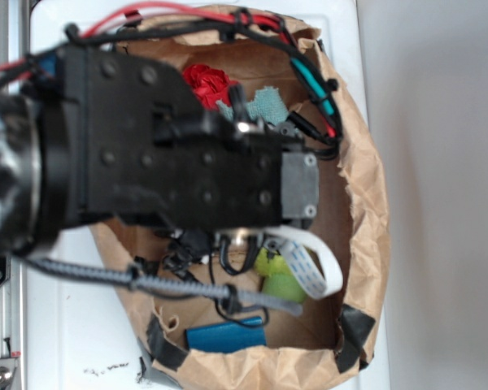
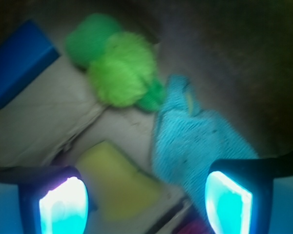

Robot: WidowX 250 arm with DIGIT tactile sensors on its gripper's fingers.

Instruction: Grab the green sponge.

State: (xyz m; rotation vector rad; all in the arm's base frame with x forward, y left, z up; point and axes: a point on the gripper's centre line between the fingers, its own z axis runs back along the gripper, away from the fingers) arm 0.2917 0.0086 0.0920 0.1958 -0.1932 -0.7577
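Two spread claw [image 2: 145,204] fingers hang apart from green sponge [image 2: 118,68].

From my station I count two sponges: one green sponge [image 2: 118,68], lime and fuzzy on one part and smoother mid-green on the other, and one yellow sponge [image 2: 118,181]. I see one pale teal cloth [image 2: 195,136]. I see one blue block [image 2: 17,61]. I see one red crumpled thing [image 1: 205,81], only partly in the wrist view, and I cannot tell what it is. All of these sit inside one brown paper bag [image 1: 366,187]. There is one claw [image 2: 146,200], with two fingers [image 2: 63,204] showing at the bottom of the wrist view.
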